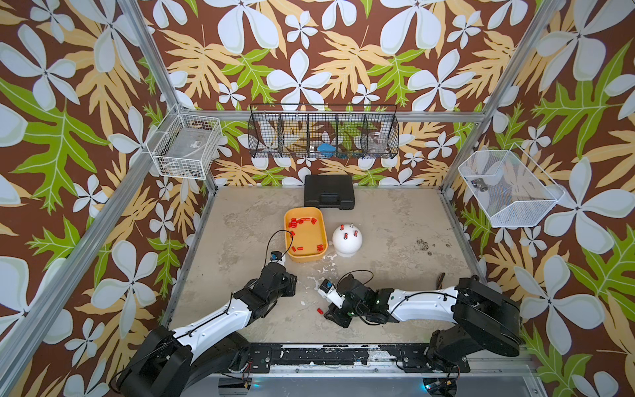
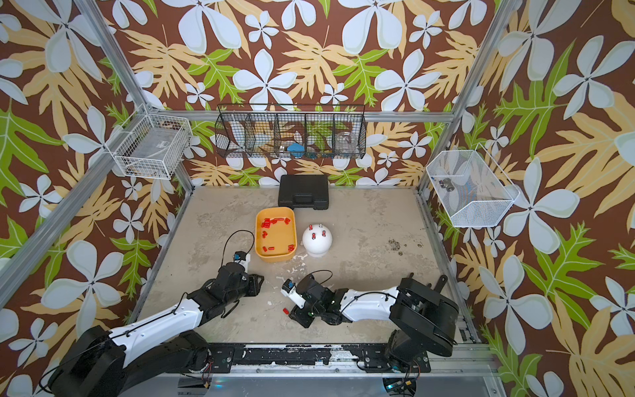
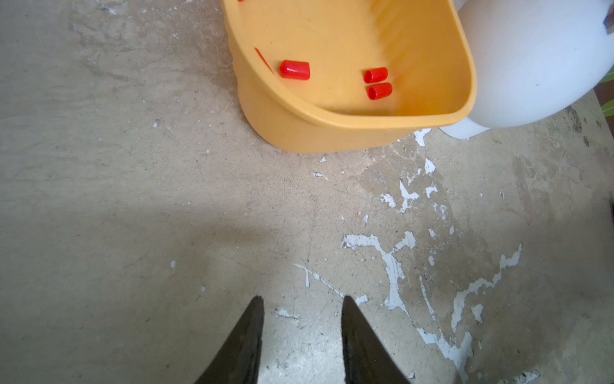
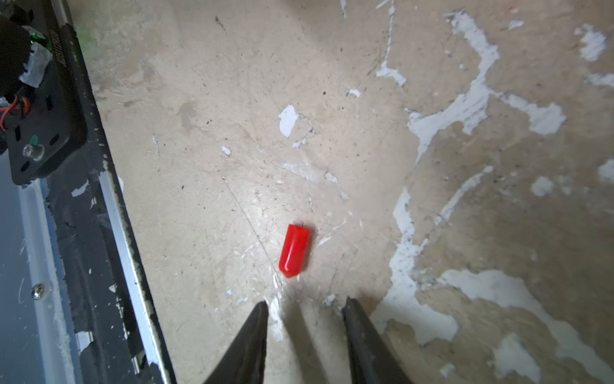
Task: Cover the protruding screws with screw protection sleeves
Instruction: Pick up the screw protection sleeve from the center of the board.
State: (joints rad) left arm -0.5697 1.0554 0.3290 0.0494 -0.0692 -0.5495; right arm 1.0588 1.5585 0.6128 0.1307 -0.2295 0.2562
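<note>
Your table (image 1: pixel 395 220) is a worn beige surface with white chipped patches. Both arms reach in from its near edge, the left arm (image 1: pixel 220 316) toward the tray and the right arm (image 1: pixel 422 302) bent low across the front. A shut black case (image 1: pixel 329 196) lies flat at the far edge.

In front of the case sits a yellow tray (image 1: pixel 307 258). The white dome (image 1: pixel 347 245) is just beside it on the right.

Your left gripper (image 3: pixel 302 309) hangs over bare table near the tray's near corner, with its fingers apart and nothing between them. Your right gripper (image 4: pixel 306 304) is low over the table near the front rail, also spread and empty.

Red caps (image 1: pixel 302 220) lie scattered in the tray, most along its far wall and a few by the near wall. One loose cap (image 4: pixel 295 251) lies on its side on the table just ahead of the right fingertips, clear of both.

Four screws (image 1: pixel 345 235) stand up from the dome's top. Three of them wear red caps. The bare screw (image 1: pixel 352 225), at the far side, shows silver.
</note>
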